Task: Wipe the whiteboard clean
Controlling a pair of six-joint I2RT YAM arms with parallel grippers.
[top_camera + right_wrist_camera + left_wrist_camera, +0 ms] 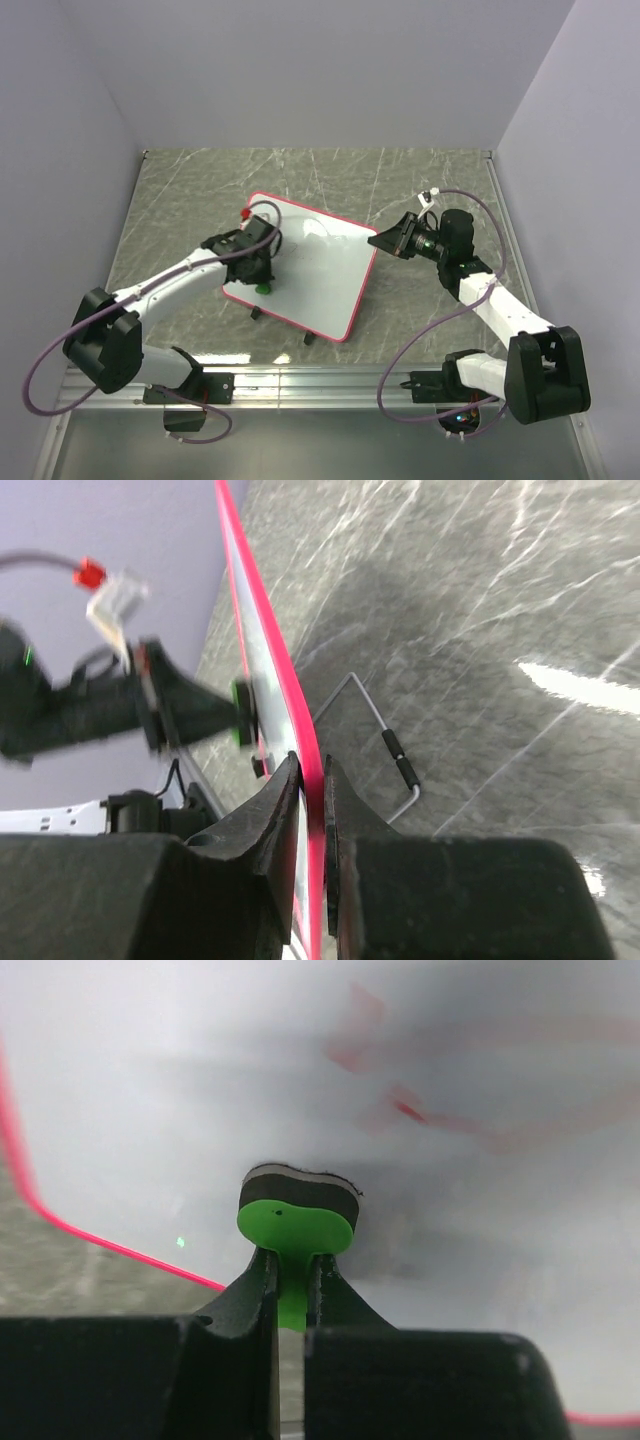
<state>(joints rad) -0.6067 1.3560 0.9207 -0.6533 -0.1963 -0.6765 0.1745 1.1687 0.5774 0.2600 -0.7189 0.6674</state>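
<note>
The whiteboard lies tilted in the middle of the table, white with a thin red-pink frame. Faint smeared red marks remain on its surface. My left gripper is shut on the stem of a green eraser, whose dark felt pad presses on the board. My right gripper is shut on the board's right edge; in the right wrist view the pink frame runs between the fingers. The left arm and green eraser show beyond.
A bent wire stand with black sleeves lies on the grey marble table under the board. Two small black clips stick out from the board's near edge. Walls close in on three sides.
</note>
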